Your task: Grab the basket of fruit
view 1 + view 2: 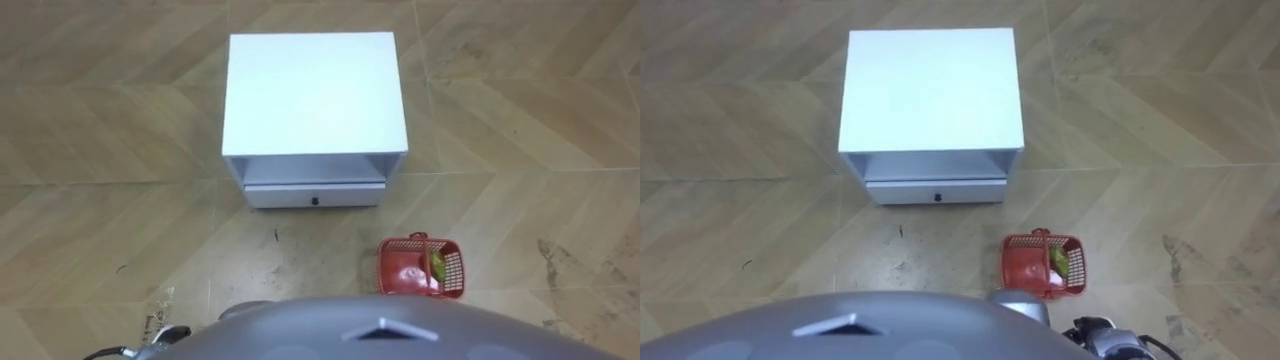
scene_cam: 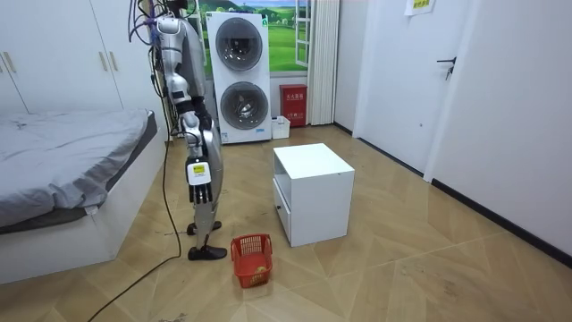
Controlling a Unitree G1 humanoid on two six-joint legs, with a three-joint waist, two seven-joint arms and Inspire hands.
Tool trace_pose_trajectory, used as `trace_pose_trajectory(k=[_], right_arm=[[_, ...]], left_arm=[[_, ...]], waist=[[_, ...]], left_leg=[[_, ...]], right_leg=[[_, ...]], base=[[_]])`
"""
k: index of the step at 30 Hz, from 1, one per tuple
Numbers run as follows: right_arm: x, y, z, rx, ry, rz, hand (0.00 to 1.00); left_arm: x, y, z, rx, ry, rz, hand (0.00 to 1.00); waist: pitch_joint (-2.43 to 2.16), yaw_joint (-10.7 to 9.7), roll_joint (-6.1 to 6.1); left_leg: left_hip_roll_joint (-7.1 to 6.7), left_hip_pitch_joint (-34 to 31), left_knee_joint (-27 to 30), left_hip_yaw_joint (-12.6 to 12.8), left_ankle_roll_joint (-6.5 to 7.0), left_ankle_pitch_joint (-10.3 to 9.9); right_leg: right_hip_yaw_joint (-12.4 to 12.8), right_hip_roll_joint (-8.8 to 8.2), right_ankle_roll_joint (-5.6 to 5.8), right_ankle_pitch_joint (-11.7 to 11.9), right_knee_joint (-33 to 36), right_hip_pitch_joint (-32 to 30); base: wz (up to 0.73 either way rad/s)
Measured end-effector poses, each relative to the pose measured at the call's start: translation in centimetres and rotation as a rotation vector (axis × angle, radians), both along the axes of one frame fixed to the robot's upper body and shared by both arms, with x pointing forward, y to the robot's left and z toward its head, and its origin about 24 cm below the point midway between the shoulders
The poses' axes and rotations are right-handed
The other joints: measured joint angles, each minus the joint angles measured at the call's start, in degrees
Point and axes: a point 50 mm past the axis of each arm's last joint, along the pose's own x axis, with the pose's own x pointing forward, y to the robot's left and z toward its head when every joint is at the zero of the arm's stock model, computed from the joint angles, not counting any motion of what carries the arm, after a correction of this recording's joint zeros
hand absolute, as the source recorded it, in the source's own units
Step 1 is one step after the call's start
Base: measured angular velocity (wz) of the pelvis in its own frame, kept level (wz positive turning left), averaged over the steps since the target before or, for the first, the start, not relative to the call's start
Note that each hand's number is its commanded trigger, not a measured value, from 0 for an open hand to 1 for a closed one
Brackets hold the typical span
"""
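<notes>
Herringbone wooden floor (image 1: 520, 150) carries everything. The white square cabinet with an open shelf and one drawer (image 1: 312, 95) faces the robot, which stands upright between it and the bed. The red plastic mesh basket (image 1: 452, 272) sits off the cabinet's front right corner, well apart, by the robot's right foot. Greenish fruit (image 1: 437, 265) lies inside. Both hands hang low at the robot's sides; cannot tell either's fingers. Probably needs bending, right side nearer.

The red fruit basket (image 1: 421, 268), at 5 o'clock from the white bedside cabinet (image 1: 313, 95), has its near rim in view just above the robot's chest. The greenish fruit (image 1: 437, 264) inside is too small to name. The bottom edge cuts off the left hand (image 1: 166, 337) at 7 o'clock and the right hand (image 1: 1108, 338) at 5 o'clock.
</notes>
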Motion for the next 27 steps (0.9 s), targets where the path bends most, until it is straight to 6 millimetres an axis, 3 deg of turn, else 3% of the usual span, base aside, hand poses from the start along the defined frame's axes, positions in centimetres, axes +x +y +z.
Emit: trace_pose_trajectory(k=[4, 5, 6, 7, 8, 9, 10, 11, 12, 13, 15, 17, 20, 21, 22, 23, 24, 25, 26, 27], right_arm=[[0.8, -0.3, 0.1, -0.021, -0.034, -0.005, 0.00], [1.3, -0.4, 0.2, -0.034, -0.056, 0.001, 0.00], [2.0, -0.6, 0.3, -0.042, -0.076, 0.006, 0.00], [3.0, -0.9, 0.4, -0.058, -0.104, 0.014, 0.00], [3.9, -1.1, 0.6, -0.072, -0.139, -0.002, 0.00], [3.8, -1.0, 0.6, -0.071, -0.143, -0.030, 0.00], [3.2, -1.0, 0.5, -0.075, -0.131, -0.096, 0.00], [3.6, -1.3, 0.6, -0.091, -0.154, -0.156, 0.00], [4.3, -1.4, 0.7, -0.100, -0.177, -0.169, 0.00], [6.5, -1.6, 1.1, -0.117, -0.249, -0.170, 0.00], [10.1, -1.7, 2.0, -0.126, -0.373, -0.173, 0.00], [14.9, -1.0, 3.4, -0.107, -0.537, -0.169, 0.00], [18.4, -0.6, 4.9, -0.096, -0.650, -0.177, 0.00], [19.6, -0.6, 5.6, -0.106, -0.696, -0.173, 0.00], [20.6, -0.5, 6.2, -0.111, -0.738, -0.166, 0.00], [20.8, -0.3, 6.3, -0.106, -0.755, -0.169, 0.00], [20.7, -0.3, 6.3, -0.107, -0.755, -0.172, 0.00], [20.5, -0.4, 6.2, -0.116, -0.753, -0.187, 0.00], [20.7, -0.9, 6.6, -0.145, -0.770, -0.190, 0.00], [20.9, -1.2, 6.8, -0.160, -0.783, -0.192, 0.00]], left_arm=[[0.7, 0.3, 0.1, -0.002, -0.028, 0.003, 0.00], [0.8, 0.6, 0.1, -0.002, -0.044, 0.016, 0.00], [0.8, 0.6, 0.1, -0.004, -0.052, 0.025, 0.00], [0.8, 0.8, 0.1, -0.006, -0.066, 0.034, 0.00], [1.9, 1.0, 0.2, -0.005, -0.100, 0.030, 0.00], [2.6, 1.1, 0.3, -0.003, -0.118, 0.023, 0.00], [3.3, 1.6, 0.5, 0.009, -0.148, 0.004, 0.00], [3.3, 1.9, 0.6, 0.017, -0.152, 0.010, 0.00], [3.6, 2.0, 0.6, 0.021, -0.156, 0.008, 0.00], [3.5, 2.4, 0.7, 0.031, -0.152, 0.013, 0.00], [3.7, 2.7, 0.8, 0.041, -0.155, 0.026, 0.00], [5.0, 3.1, 1.0, 0.061, -0.191, 0.038, 0.00], [7.6, 3.7, 1.6, 0.084, -0.268, 0.059, 0.00], [9.0, 3.7, 1.9, 0.089, -0.313, 0.057, 0.00], [9.7, 3.5, 2.0, 0.079, -0.340, 0.077, 0.00], [9.5, 3.4, 1.9, 0.076, -0.338, 0.091, 0.00], [9.3, 3.3, 1.8, 0.078, -0.328, 0.088, 0.00], [9.1, 3.3, 1.7, 0.081, -0.314, 0.073, 0.00], [8.7, 3.2, 1.5, 0.085, -0.295, 0.063, 0.00], [8.7, 3.2, 1.5, 0.089, -0.289, 0.051, 0.00]], waist=[[0.34, -0.1, -0.54], [0.27, 0.0, -0.39], [0.09, 0.0, -0.13], [-0.47, -0.1, 0.56], [-0.31, -1.4, 1.66], [-0.06, -1.7, 0.90], [-0.08, -0.9, -0.73], [-0.09, 1.0, -1.62], [-0.16, 2.2, -2.10], [-0.25, 3.5, -2.75], [-0.30, 3.7, -3.05], [-0.24, 3.8, -3.10], [0.35, 3.9, -4.44], [0.60, 3.7, -4.55], [0.89, 4.0, -4.38], [1.24, 4.5, -4.07], [1.41, 4.8, -3.94], [1.56, 4.8, -3.87], [1.68, 4.6, -4.05], [1.68, 4.4, -4.18]], left_leg=[[-0.83, -3.4, 5.7, 3.2, 0.05, 0.0], [-0.90, -5.3, 7.8, 4.3, 0.38, 0.0], [-0.94, -6.3, 8.0, 4.5, 1.53, -0.2], [-0.75, -8.5, 7.9, 4.7, 2.74, -0.6], [0.42, -11.3, 9.3, 7.4, 4.03, -1.8], [0.00, -12.0, 9.8, 8.8, 4.08, -1.8], [-1.23, -12.6, 9.9, 11.0, 4.31, -1.9], [-1.55, -13.7, 10.8, 13.5, 5.14, -2.4], [-1.53, -14.5, 11.2, 14.3, 5.26, -2.5], [-1.03, -16.7, 12.3, 15.4, 5.34, -2.5], [0.63, -21.6, 15.8, 15.6, 5.61, -2.7], [3.45, -29.8, 22.1, 15.1, 5.67, -2.7], [5.67, -39.7, 31.8, 13.6, 5.82, -3.4], [6.45, -45.2, 38.5, 11.1, 5.42, -4.1], [6.51, -49.9, 44.1, 6.7, 4.99, -4.3], [6.06, -53.1, 49.4, 2.6, 3.96, -4.8], [5.46, -54.2, 51.7, 0.7, 3.04, -5.3], [4.33, -56.4, 55.7, -2.6, 0.34, -7.1], [3.49, -59.0, 59.6, -4.0, -0.67, -9.4], [3.41, -60.3, 61.7, -4.1, -0.95, -10.8]], right_leg=[[1.0, -1.11, -0.06, 0.2, 4.3, -3.7], [2.9, -1.09, 0.18, 0.9, 4.4, -4.7], [3.8, -0.91, 0.55, 1.4, 3.9, -5.3], [5.1, -0.44, 1.35, 2.0, 2.0, -6.6], [2.9, -1.78, 0.92, -0.6, 9.8, -10.0], [1.2, -3.47, 0.89, -2.4, 16.0, -11.2], [0.3, -6.27, 0.76, -3.6, 27.6, -12.2], [0.9, -7.80, 1.05, -3.4, 36.8, -12.3], [1.2, -8.33, 1.21, -3.0, 39.7, -12.4], [1.5, -9.13, 1.20, -1.4, 42.7, -12.1], [-0.7, -10.27, 1.07, 1.0, 41.4, -9.4], [-2.3, -11.17, 2.46, 3.8, 34.4, -5.9], [-2.1, -11.96, 3.81, 3.6, 27.1, -4.4], [-2.7, -11.73, 6.09, -5.2, 27.7, -5.2], [-3.0, -11.57, 5.21, -11.4, 31.0, -7.3], [-2.2, -11.41, 4.80, -15.5, 36.3, -9.5], [-1.4, -11.38, 4.44, -17.0, 39.6, -10.8], [0.3, -11.77, 3.98, -19.1, 47.5, -14.2], [2.2, -12.58, 3.88, -20.5, 56.3, -18.3], [3.2, -13.13, 4.06, -21.2, 60.4, -20.4]], base=[[-0.22], [-0.39], [-0.41], [0.00], [0.38], [0.94], [0.79], [0.44], [-0.19], [-0.34], [-0.18], [-0.08], [0.05], [-0.07], [-0.34], [-0.51], [-0.48], [-0.26], [-0.15], [0.08]])
